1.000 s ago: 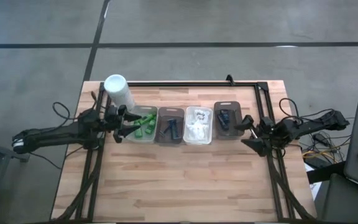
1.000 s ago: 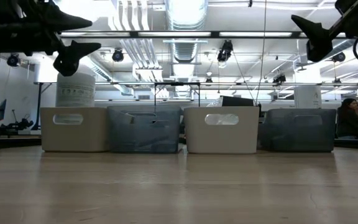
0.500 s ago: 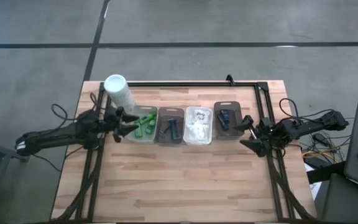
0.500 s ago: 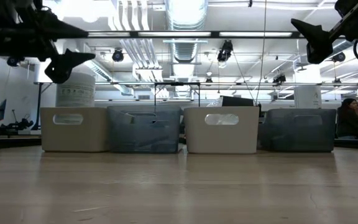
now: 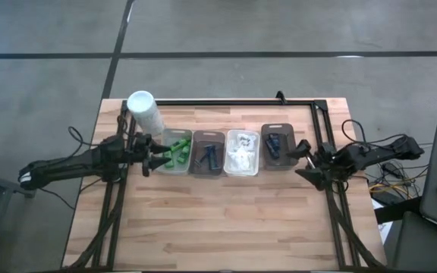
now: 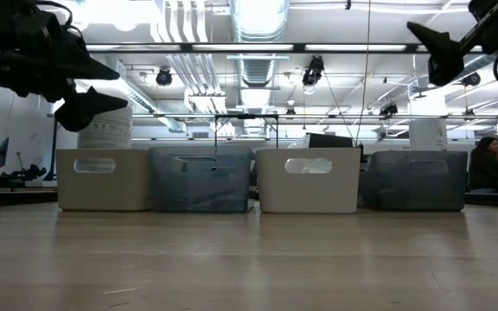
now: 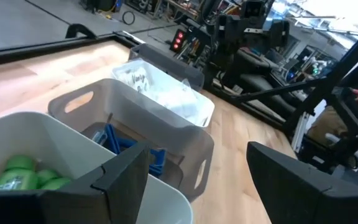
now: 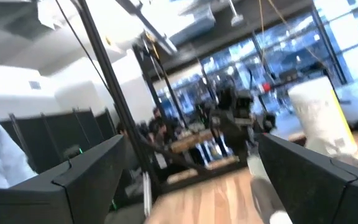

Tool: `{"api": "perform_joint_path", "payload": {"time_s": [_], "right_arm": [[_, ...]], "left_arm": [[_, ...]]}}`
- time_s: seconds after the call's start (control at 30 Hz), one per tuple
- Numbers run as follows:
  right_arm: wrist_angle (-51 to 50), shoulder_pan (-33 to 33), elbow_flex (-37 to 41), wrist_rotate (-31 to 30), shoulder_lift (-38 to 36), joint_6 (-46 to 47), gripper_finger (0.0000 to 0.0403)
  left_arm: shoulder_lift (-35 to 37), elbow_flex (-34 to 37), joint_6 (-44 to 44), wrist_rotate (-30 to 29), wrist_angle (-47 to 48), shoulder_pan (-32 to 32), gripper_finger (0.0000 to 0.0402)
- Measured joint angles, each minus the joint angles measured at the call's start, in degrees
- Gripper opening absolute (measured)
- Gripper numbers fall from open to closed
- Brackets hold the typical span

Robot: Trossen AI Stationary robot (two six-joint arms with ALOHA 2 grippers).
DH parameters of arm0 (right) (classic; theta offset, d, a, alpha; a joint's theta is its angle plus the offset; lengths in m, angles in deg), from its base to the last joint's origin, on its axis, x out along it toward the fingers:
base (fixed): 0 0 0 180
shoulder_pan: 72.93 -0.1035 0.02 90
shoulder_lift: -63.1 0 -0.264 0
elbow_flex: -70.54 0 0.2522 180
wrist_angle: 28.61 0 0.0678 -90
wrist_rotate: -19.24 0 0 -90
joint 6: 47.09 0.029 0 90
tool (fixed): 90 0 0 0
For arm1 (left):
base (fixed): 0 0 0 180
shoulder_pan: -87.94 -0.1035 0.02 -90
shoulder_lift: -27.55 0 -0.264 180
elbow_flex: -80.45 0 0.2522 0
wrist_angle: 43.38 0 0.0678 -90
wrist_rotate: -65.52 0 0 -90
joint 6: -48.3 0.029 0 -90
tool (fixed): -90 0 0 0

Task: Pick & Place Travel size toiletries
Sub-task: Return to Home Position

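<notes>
Four small trays stand in a row across the table. The leftmost tray (image 5: 174, 152) holds bright green bottles (image 7: 23, 174). Beside it, a dark tray (image 5: 208, 154) holds thin blue-dark razors (image 7: 120, 143), a clear tray (image 5: 242, 152) holds white puffs (image 7: 160, 90), and a dark tray (image 5: 277, 142) holds small dark sticks. My left gripper (image 5: 156, 158) hovers open just left of the green-bottle tray, above its rim (image 7: 197, 155). My right gripper (image 5: 303, 159) hangs open in the air to the right of the row (image 6: 435, 52).
A tall white cylinder (image 5: 144, 110) stands behind the leftmost tray, close to my left arm. A black frame rail (image 5: 234, 101) runs along the far edge. Bare wood (image 5: 226, 220) lies between the trays and the near edge. A person (image 6: 489, 164) sits in the room beyond the table.
My left gripper has come down a little and drifted slightly toward the near edge beside the green-bottle tray, staying open. The right arm and the trays have kept still.
</notes>
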Motion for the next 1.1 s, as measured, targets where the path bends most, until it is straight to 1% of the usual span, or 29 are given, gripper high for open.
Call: {"api": "perform_joint_path", "payload": {"time_s": [0.13,0.27,0.37,0.53,0.63,0.73,1.0,1.1], "right_arm": [[0.2,0.9,0.0,0.0,-3.8,0.0,0.0363],[0.1,3.5,0.0,0.0,-7.2,0.0,0.0363],[0.2,7.4,0.0,0.0,-8.8,0.0,0.0364],[0.2,16.0,0.0,0.0,-11.7,0.0,0.0363],[0.4,19.1,0.0,0.0,-13.6,0.0,0.0364],[2.2,19.7,0.0,0.0,-13.6,0.0,0.0364],[1.0,19.6,0.0,0.1,-13.6,0.3,0.0364],[0.4,19.5,0.0,1.6,-13.6,4.1,0.0363]], "left_arm": [[0.0,0.0,-0.2,-0.4,1.4,0.0,0.0273],[-0.1,0.5,0.2,-0.4,3.4,0.0,0.0273],[-0.1,0.9,0.1,-0.4,4.2,0.0,0.0273],[-0.1,0.9,0.1,-0.4,4.6,0.0,0.0273],[-0.1,0.9,0.1,-0.4,4.6,0.0,0.0273],[-0.1,0.9,0.1,-0.4,4.6,0.0,0.0273],[-0.1,0.9,0.1,-0.4,4.7,0.0,0.0273],[-0.1,0.9,0.1,-0.4,4.7,0.0,0.0273]]}}
